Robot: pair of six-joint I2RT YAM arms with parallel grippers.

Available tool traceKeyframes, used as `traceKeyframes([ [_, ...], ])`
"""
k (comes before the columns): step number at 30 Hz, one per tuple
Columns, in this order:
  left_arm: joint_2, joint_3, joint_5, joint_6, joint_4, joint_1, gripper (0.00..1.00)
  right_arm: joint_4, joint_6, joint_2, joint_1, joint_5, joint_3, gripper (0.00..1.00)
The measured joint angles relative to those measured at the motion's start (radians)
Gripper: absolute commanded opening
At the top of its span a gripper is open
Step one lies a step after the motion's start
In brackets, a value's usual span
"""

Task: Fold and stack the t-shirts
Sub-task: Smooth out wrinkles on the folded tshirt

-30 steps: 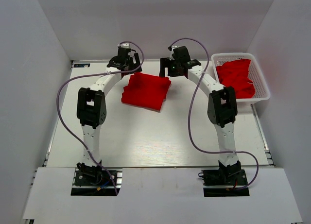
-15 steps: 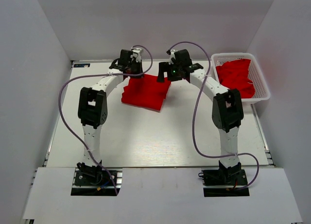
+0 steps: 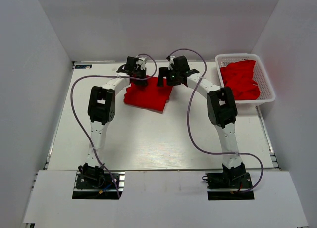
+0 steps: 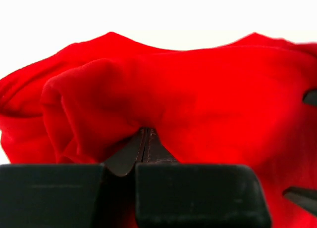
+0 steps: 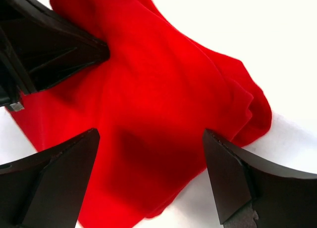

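The left tool (image 4: 146,133) was pinched narrow on the folded t-shirt (image 4: 208,84). Its two dark fingers (image 4: 124,156) were pressed together, and a puckered ridge of red cloth was gathered over their tips. The rest of that shirt swelled up just ahead of the tool and spread away to both sides of it.

The right tool (image 5: 150,134) stood wide and held nothing. Its fingers (image 5: 59,183) straddled the red cloth, one on each side, with the shirt's rounded folded edge lying just past the right-hand finger. Beyond its left-hand finger, the black body of the left tool touched the same shirt.

Seen from above, the left tool (image 3: 138,75) and the right tool (image 3: 166,78) sat close together at the far edge of the folded t-shirt (image 3: 147,94). The shirt lay flat on the white tabletop (image 3: 148,139), spreading from the tools back towards the arms' bases. Well out to the right tool's outer side, a heap of t-shirts (image 3: 240,80), crumpled and red, filled a white lattice basket (image 3: 270,89) at the tabletop's edge.
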Motion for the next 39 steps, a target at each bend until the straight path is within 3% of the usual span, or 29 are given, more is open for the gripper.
traceKeyframes([
  [7,0.054,0.071,-0.019,-0.005,0.028,0.004,0.04,0.066,0.014,0.076,-0.006,0.020,0.010,0.90],
  [9,0.054,0.071,-0.024,-0.008,0.028,0.005,0.09,0.081,0.021,0.089,-0.010,0.016,0.025,0.90],
  [11,0.054,0.071,-0.026,-0.007,0.027,0.008,0.27,0.082,0.023,0.094,-0.013,0.016,0.040,0.90],
  [15,0.052,0.072,-0.037,-0.016,0.021,0.013,0.39,0.074,0.020,0.095,-0.020,0.017,0.049,0.90],
  [16,0.048,0.072,-0.040,-0.015,0.016,0.013,0.50,0.071,0.018,0.095,-0.021,0.018,0.054,0.90],
  [17,0.043,0.072,-0.042,-0.015,0.007,0.013,0.70,0.070,0.014,0.094,-0.021,0.020,0.058,0.90],
  [20,-0.001,0.056,-0.048,-0.014,-0.013,0.013,0.90,0.069,0.003,0.067,-0.021,0.021,0.053,0.90],
  [22,-0.058,0.024,-0.062,-0.016,-0.025,0.014,0.99,0.081,-0.003,0.006,-0.021,0.020,-0.002,0.90],
  [31,-0.367,-0.176,-0.165,0.009,-0.037,0.021,1.00,0.175,-0.017,-0.374,-0.021,0.018,-0.324,0.90],
  [35,-0.362,-0.190,-0.222,0.019,-0.064,0.024,1.00,0.185,-0.031,-0.486,-0.021,0.042,-0.474,0.90],
  [39,-0.260,-0.145,-0.260,0.033,-0.106,0.030,1.00,0.166,-0.038,-0.588,-0.021,0.090,-0.594,0.90],
])
